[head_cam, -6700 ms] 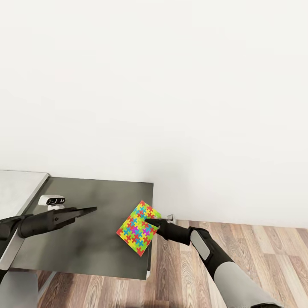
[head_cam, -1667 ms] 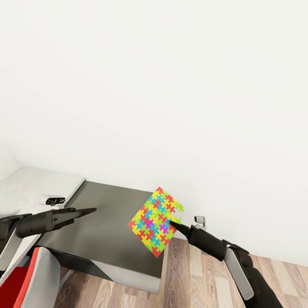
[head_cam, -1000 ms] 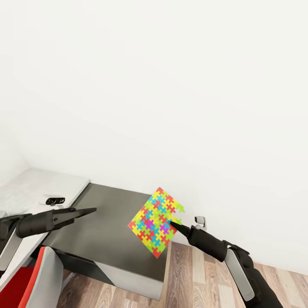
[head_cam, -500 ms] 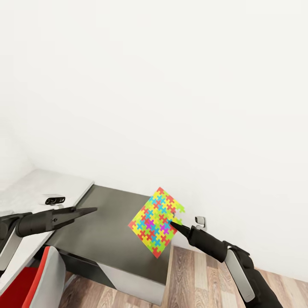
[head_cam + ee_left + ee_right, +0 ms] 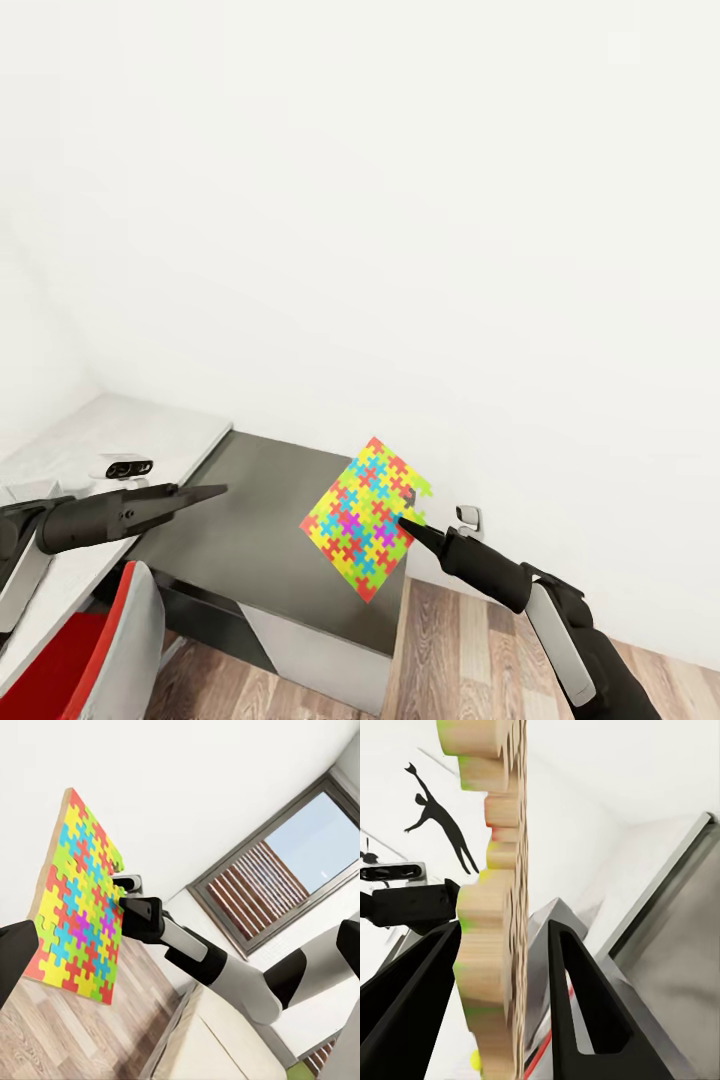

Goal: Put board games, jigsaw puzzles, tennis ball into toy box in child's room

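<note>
One jigsaw puzzle (image 5: 362, 516), a thin slab of yellow, red, green and blue pieces, hangs tilted in the air over the right end of the dark grey part of the table (image 5: 268, 520). My right gripper (image 5: 406, 523) is shut on its right edge. In the right wrist view the puzzle's pale edge (image 5: 499, 907) stands between the two black fingers (image 5: 585, 1005). My left gripper (image 5: 214, 491) hovers open over the table's left side and holds nothing. The left wrist view looks across at the puzzle (image 5: 75, 907) and the right gripper (image 5: 136, 918).
The table's light grey part (image 5: 140, 428) runs off to the left. A red and grey chair (image 5: 95, 650) stands at the lower left. The camera on my right wrist shows against the white wall. Wood floor lies to the right.
The puzzle has come up off the table since the oldest frame. In the last second the camera has turned, so table and chair slide right in view; the arms and puzzle hold their pose.
</note>
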### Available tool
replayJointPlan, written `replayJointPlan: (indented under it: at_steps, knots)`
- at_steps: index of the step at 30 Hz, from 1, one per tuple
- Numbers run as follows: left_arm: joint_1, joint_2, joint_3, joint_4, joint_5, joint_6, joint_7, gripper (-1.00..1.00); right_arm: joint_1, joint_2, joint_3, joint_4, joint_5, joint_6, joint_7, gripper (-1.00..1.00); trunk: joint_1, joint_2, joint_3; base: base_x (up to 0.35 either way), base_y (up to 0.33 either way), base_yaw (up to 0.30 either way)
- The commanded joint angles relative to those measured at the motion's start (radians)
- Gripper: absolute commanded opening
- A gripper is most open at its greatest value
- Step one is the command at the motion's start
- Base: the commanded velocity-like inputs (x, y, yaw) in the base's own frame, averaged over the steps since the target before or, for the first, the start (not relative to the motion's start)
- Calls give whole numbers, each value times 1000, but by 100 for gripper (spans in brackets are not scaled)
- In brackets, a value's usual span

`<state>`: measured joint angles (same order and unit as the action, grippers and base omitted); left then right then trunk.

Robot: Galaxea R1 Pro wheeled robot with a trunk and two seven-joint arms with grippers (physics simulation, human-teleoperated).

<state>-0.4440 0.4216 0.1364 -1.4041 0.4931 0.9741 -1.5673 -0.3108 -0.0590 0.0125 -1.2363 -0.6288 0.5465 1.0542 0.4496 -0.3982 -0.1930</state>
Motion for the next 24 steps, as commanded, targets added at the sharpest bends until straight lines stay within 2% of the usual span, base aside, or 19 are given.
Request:
replayJointPlan:
  at_steps: [1,24]
  knots:
    - [-1,0,0,0,-1,11,-4,100,-1,-1,1,0,-8,7,-1,-100,0,-2,0,-49,0,71]
    - [-1,2,0,-4,-1,11,-4,100,6,-1,1,0,-8,7,0,-100,0,-2,37,-4,0,72]
